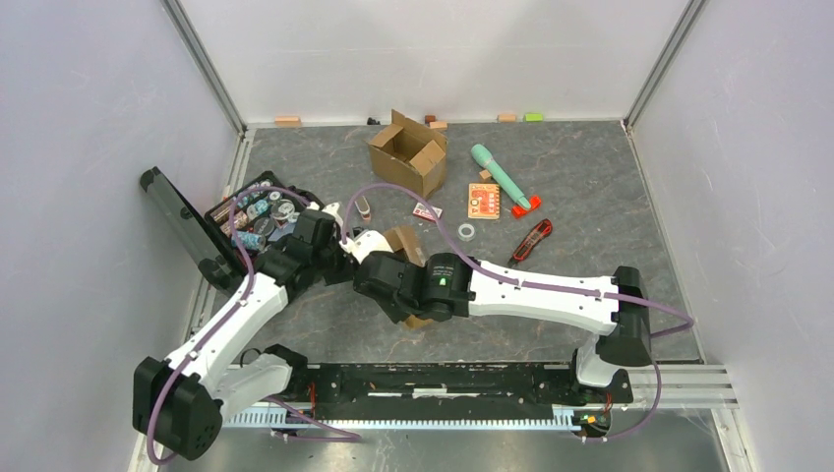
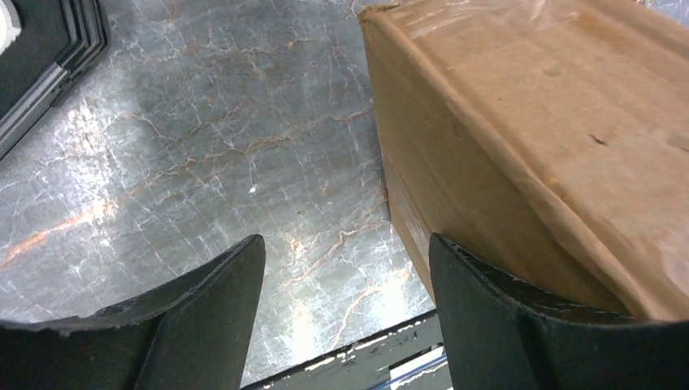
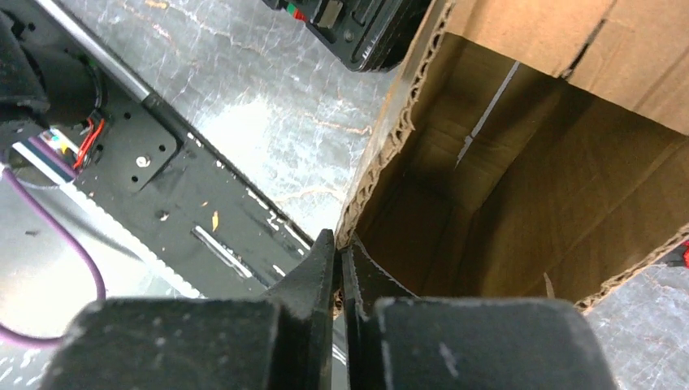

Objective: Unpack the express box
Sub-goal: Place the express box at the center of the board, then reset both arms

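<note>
Right end effector [image 3: 337,244] is pinched on the open rim of the express box [image 3: 528,187], mid-worktop [image 1: 590,216] just ahead of the arms. Left end effector [image 2: 345,252] hangs spread beside its wall, so I'd brace that side before tipping. Count: two cardboard boxes with the spare box [image 1: 408,152] out back, one red cutter [image 1: 531,240], one tape ring [image 1: 466,231].

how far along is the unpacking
Mostly done, it seems: items such as the teal tool and red cutter lie on the table, and the box looks empty inside. In hand: right gripper pinches its wall; left gripper open alongside. Left: possibly setting the box aside.
</note>
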### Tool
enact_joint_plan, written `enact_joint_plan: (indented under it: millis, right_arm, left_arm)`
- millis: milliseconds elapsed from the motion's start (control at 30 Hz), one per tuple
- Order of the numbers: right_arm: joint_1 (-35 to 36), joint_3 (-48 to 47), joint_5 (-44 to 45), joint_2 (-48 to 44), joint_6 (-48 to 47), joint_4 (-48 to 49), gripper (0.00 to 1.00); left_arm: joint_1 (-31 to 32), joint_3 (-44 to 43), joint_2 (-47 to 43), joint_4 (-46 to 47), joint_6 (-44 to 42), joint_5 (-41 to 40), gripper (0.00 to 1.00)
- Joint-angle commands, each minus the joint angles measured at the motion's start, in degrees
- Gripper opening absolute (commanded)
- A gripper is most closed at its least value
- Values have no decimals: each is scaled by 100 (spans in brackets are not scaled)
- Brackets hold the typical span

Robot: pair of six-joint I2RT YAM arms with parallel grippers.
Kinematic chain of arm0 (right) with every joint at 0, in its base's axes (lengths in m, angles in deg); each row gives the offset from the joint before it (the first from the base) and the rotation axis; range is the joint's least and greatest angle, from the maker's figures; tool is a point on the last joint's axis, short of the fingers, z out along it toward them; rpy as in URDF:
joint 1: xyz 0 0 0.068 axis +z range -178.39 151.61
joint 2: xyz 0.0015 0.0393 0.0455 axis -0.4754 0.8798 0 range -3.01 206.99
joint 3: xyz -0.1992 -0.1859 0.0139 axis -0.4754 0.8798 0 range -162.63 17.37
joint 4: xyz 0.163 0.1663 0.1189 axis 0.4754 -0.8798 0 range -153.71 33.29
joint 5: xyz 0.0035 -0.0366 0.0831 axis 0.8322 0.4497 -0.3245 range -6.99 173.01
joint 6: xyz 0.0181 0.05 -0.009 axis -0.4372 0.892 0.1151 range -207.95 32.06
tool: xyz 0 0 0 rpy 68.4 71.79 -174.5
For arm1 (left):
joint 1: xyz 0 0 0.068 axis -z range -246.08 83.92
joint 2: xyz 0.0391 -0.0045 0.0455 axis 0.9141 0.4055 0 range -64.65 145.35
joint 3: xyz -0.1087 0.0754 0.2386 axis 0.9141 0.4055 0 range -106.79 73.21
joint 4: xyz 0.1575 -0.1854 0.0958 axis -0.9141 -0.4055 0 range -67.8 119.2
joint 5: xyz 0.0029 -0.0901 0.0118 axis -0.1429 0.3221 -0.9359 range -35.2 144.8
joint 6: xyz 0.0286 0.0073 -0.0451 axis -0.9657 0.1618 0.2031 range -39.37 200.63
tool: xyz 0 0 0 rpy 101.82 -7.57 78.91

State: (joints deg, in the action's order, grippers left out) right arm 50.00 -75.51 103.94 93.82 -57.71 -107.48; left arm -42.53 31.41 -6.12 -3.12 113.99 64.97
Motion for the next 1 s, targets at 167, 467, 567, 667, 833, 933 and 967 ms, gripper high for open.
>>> enact_joint_plan:
  millis: [167,467,567,667,833,933,967]
  right_arm:
    - [-239,-226,-528,-193,18,282,39]
    - [-433,-223,-174,-480,-281,847,58]
    - [-493,-205,-53,-543,-414,1015,62]
    - [-553,-219,28,-625,-551,1124,66]
    - [-561,-428,289,-936,-837,1342,74]
    - [-561,-447,602,-1220,-1067,1554,81]
    - [-562,-386,728,-1361,-1132,1641,87]
  left_arm:
    - [42,-148,-277,-302,-65,-153,83]
    - [35,-781,-175,-511,-317,-482,86]
    - [40,-1031,-231,-640,-375,-602,86]
    - [27,-1314,-335,-833,-452,-722,88]
    - [27,-1990,-595,-1022,-642,-660,100]
    - [27,-2543,-643,-1125,-656,-762,100]
    - [35,-2711,-620,-1178,-664,-803,100]
